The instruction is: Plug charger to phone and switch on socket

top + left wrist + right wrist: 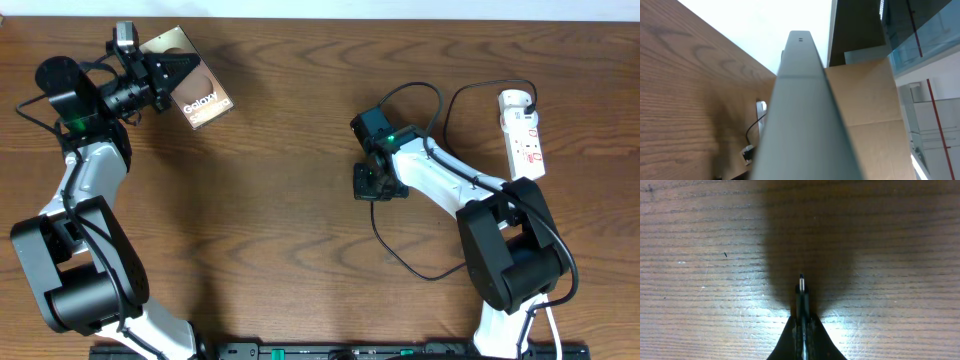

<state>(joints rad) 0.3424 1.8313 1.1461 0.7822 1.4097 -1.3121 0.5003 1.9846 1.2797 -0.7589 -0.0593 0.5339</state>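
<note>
Now left hand (170, 72) pinching phone (205, 100); right hand (801, 322) pinching charger (801, 285) tip over table (690, 235).

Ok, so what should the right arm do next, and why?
Probably carry the right gripper left toward the light gold rectangular phone: it pinches the thin black charger cable's connector tip, the left gripper holds the phone, and they are far apart.

There is one phone (203, 101), one charger (801, 286) and one white power strip (523, 135). One wooden desk (280, 230). Two robot arms: the right arm (440, 175) near the power strip, the left arm (85, 170) well apart from it.
</note>
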